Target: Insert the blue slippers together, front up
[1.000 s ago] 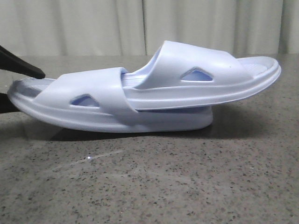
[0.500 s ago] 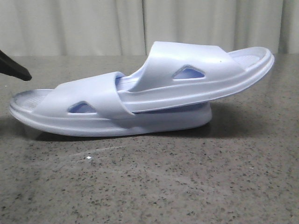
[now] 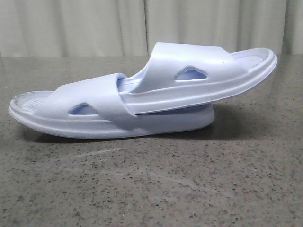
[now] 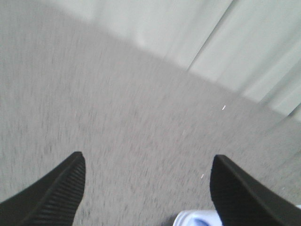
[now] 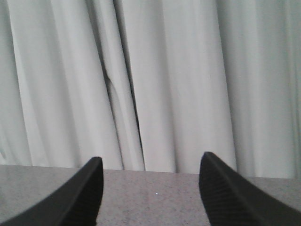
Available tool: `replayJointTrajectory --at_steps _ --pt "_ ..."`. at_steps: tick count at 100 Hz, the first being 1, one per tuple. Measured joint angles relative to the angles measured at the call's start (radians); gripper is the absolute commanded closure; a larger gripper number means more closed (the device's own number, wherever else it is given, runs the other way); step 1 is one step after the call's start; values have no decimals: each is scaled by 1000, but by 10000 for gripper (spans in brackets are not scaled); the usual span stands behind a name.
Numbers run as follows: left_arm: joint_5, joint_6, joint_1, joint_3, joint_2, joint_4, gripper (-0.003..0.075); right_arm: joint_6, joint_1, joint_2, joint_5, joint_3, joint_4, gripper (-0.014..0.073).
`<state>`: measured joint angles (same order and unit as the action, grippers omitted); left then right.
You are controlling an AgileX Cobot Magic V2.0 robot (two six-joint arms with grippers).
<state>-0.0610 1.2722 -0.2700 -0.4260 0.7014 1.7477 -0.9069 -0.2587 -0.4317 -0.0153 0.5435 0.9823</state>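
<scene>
The two pale blue-white slippers lie nested on the grey speckled table in the front view. The lower slipper (image 3: pixel 90 111) lies flat with its strap to the left. The upper slipper (image 3: pixel 199 75) has its heel pushed under that strap, and its front rises at the right. Neither gripper shows in the front view. My left gripper (image 4: pixel 147 188) is open and empty above the table, and an edge of a slipper (image 4: pixel 195 219) shows near its fingers. My right gripper (image 5: pixel 150 188) is open and empty, facing the curtain.
A white pleated curtain (image 3: pixel 142 26) hangs behind the table's far edge and also fills the right wrist view (image 5: pixel 155 80). The grey stone tabletop (image 3: pixel 151 184) stretches in front of the slippers.
The dark left gripper, at the left edge of the front view earlier, has drawn back out of view. The slippers shifted slightly one second ago and have rested still since.
</scene>
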Motion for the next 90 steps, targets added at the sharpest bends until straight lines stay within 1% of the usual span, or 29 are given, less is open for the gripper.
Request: replayJointTrajectory --at_steps 18,39,54,70,90 --pt "31 30 0 0 -198 -107 233 -72 0 2 -42 -64 -26 210" --pt "61 36 0 24 -345 -173 233 -103 0 50 -61 -145 -30 210" --pt "73 36 0 92 -408 -186 233 -132 0 121 -74 -206 -30 210" --pt "96 38 0 161 -453 -188 233 -136 0 214 -83 -276 -30 210" --pt "120 38 0 203 -470 -188 233 -153 0 324 -108 -366 -30 211"
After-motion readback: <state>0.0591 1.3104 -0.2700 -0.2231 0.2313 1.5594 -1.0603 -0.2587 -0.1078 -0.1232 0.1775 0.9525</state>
